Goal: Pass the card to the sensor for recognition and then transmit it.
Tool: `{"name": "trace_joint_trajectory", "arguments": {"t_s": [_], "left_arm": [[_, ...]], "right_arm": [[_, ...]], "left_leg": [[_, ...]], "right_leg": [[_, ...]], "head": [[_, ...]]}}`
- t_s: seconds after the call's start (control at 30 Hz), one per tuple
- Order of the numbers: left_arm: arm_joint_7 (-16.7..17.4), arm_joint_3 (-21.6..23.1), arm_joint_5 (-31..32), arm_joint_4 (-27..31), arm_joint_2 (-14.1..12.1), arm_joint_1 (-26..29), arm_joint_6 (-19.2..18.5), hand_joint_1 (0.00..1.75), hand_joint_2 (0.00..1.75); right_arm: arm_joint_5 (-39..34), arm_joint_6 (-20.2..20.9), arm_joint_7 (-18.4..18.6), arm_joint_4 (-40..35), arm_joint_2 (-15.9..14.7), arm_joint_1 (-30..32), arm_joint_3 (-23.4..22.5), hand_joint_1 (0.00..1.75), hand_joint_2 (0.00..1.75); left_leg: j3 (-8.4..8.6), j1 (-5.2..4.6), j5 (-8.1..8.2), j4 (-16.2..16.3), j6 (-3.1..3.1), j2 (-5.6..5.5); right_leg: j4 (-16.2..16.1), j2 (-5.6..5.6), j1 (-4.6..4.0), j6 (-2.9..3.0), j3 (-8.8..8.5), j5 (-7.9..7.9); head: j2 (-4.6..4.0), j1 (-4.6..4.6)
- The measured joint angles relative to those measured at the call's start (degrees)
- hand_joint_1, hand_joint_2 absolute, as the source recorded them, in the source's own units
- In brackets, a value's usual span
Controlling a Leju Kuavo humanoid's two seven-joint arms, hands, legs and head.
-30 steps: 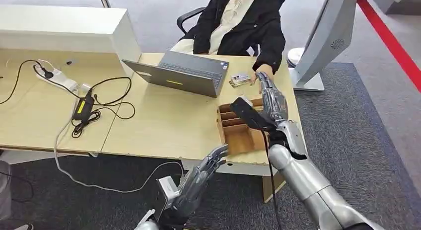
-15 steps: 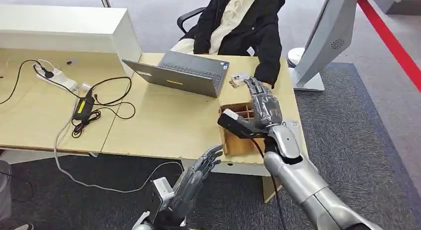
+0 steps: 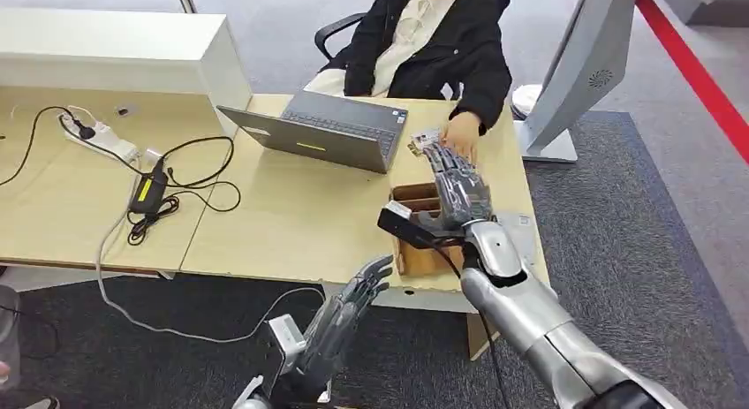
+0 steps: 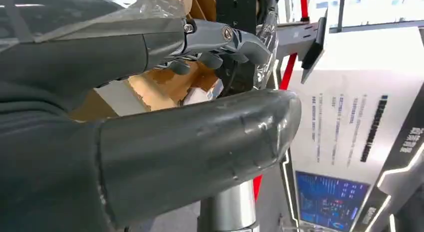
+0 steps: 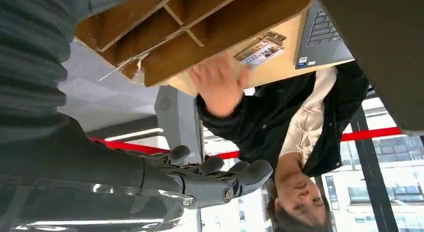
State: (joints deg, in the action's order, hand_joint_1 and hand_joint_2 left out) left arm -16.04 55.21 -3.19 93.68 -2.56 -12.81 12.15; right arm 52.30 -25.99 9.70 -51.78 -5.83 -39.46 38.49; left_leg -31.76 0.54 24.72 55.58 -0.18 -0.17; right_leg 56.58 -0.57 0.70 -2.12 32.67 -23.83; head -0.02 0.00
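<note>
Beyond the right hand's (image 3: 459, 193) spread, empty fingers (image 5: 220, 173) lay the card (image 3: 427, 141) beside a person's hand (image 3: 462, 133) (left hand (image 3: 349, 312) likewise open).

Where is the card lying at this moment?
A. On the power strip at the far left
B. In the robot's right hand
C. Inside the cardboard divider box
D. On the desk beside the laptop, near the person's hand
D: the card lies flat on the desk just right of the laptop, at the fingertips of the person's hand, while the robot's right hand hovers above the cardboard box.
</note>
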Motion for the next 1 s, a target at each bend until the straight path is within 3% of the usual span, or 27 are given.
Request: {"name": "trace_joint_trajectory", "arguments": {"t_s": [0.2, 0.4, 1.0], "left_arm": [[0.0, 0.0, 0.3, 0.2, -0.2, 0.4, 0.1, 0.00, 0.00], [0.1, -0.1, 0.7, 0.6, -0.4, 0.9, 0.0, 0.00, 0.00], [0.5, -0.3, 1.6, 1.8, -1.0, 2.1, -0.2, 0.00, 0.00]], "right_arm": [[0.6, -0.9, -0.1, 4.3, 0.9, -0.7, 0.9, 0.00, 1.75], [3.9, -2.2, 2.3, 7.4, 0.9, -1.3, 1.6, 0.00, 1.75], [4.7, -4.0, 4.5, 11.0, -1.5, -3.4, 1.6, 0.00, 1.75]], "left_leg": [[0.00, 0.00, 0.00, 0.0, 0.00, 0.00], [0.01, 0.00, 0.00, 0.0, 0.00, 0.00], [0.01, 0.00, 0.00, 0.0, 0.00, 0.01]], "right_leg": [[0.0, 0.00, 0.00, 0.00, 0.00, 0.00], [0.0, 0.00, 0.00, 0.00, 0.01, 0.00], [0.0, 0.00, 0.00, 0.00, 0.01, 0.00]], "head": [[0.00, 0.00], [0.00, 0.00], [0.00, 0.00]]}}
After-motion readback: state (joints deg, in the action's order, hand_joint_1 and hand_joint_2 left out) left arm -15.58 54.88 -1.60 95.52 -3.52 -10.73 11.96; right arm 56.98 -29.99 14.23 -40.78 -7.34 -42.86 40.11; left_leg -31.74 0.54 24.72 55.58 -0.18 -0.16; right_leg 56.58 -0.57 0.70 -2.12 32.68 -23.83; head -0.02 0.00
